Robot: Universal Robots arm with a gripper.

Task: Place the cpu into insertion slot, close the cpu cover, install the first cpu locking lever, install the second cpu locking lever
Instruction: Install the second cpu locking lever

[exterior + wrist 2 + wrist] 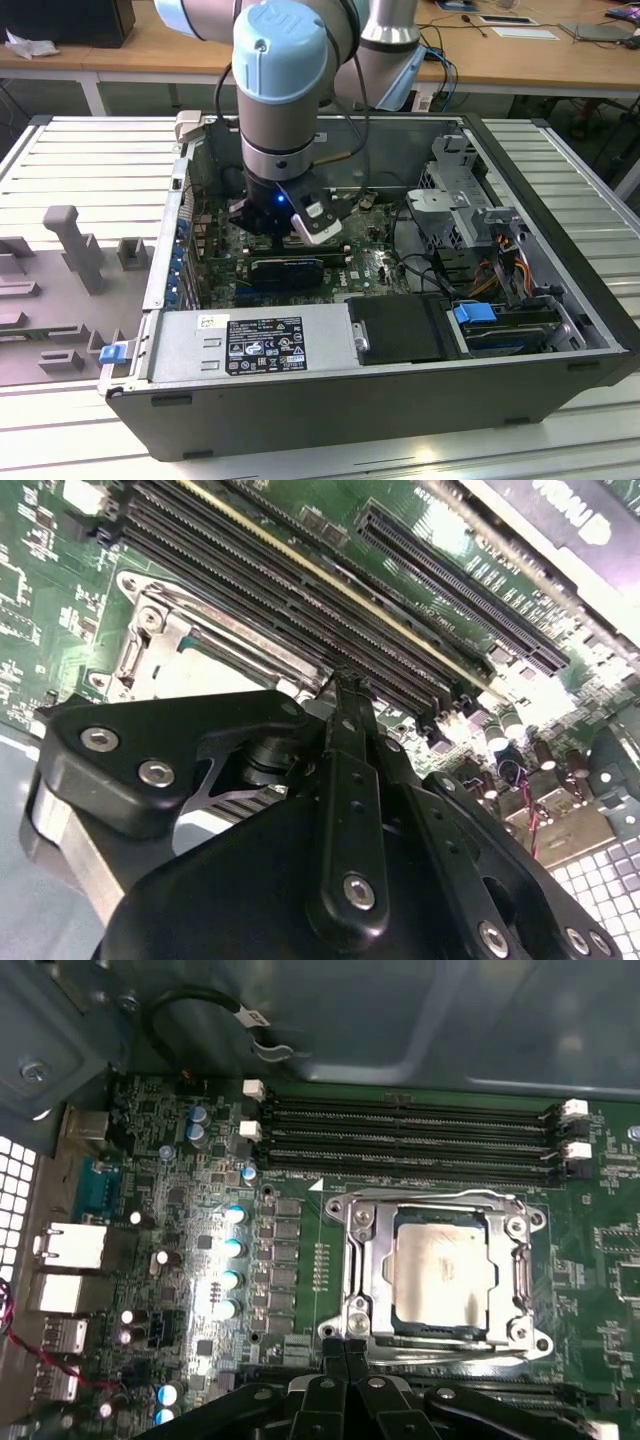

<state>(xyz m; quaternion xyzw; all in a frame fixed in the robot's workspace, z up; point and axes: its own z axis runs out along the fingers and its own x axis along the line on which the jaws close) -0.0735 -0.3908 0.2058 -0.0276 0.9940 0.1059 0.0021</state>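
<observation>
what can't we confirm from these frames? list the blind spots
- Socket in the exterior view: the arm's wrist hangs over it, hiding it.
- Chip, first wrist view: sits in the socket, cover down around it; whether both levers are latched is too fine to tell.
- Gripper: fingertips meet at the socket's edge; any contact with a lever is hidden beneath them.
- Second wrist view: gripper body covers most of the socket.

cpu point(443, 1272) seated in insertion slot point(365, 1270), cover closed

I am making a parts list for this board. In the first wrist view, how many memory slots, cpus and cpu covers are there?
memory slots: 4 above the socket, plus more below it, partly hidden by the gripper
cpu: 1
cpu cover: 1
Total: more than 6
</observation>
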